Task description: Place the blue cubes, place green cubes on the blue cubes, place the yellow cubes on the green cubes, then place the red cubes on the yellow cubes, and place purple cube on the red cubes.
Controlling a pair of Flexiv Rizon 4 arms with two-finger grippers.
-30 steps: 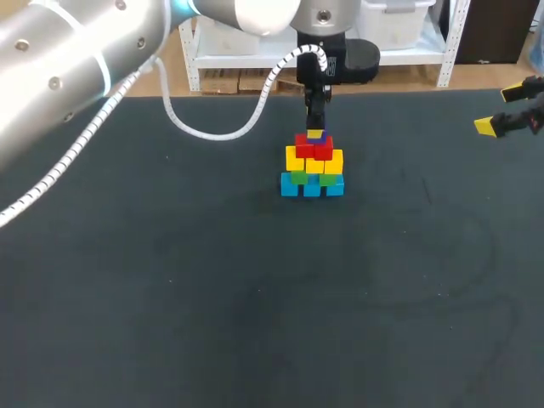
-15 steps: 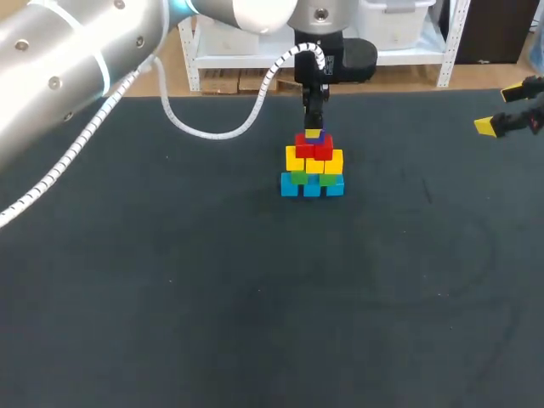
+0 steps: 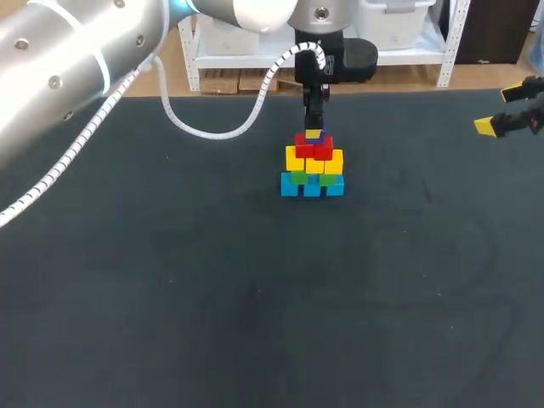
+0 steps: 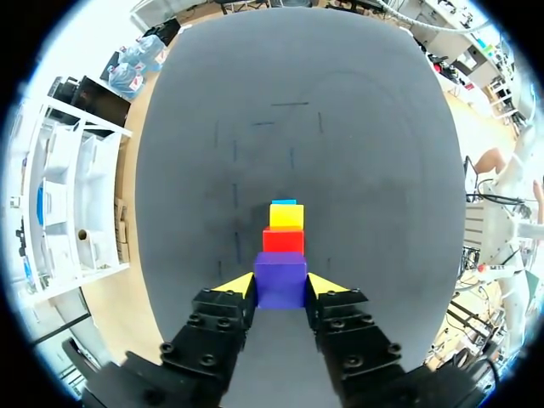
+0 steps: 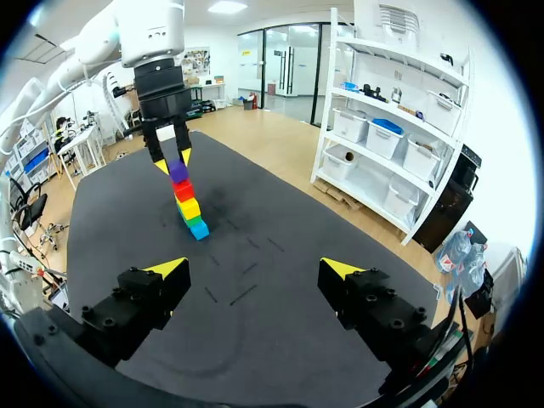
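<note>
A stepped stack of cubes stands at the table's far middle: blue cubes (image 3: 312,186) at the base, green cubes (image 3: 298,177), yellow cubes (image 3: 314,162), then red cubes (image 3: 313,148). My left gripper (image 3: 314,133) points straight down over the top. In the left wrist view the purple cube (image 4: 280,279) sits between the yellow fingertips (image 4: 237,285), both touching it, resting on the red cubes (image 4: 283,240). The right wrist view shows the purple cube (image 5: 178,171) topping the stack. My right gripper (image 3: 500,109) hovers open and empty at the far right, well away from the stack.
The dark table mat (image 3: 255,297) spreads out around the stack, with faint chalk marks (image 3: 429,191) to its right. The left arm and its white cable (image 3: 212,132) cross the far left part of the table.
The left wrist has shifted a touch to the left above the stack. The cubes and the right arm have stayed where they were.
</note>
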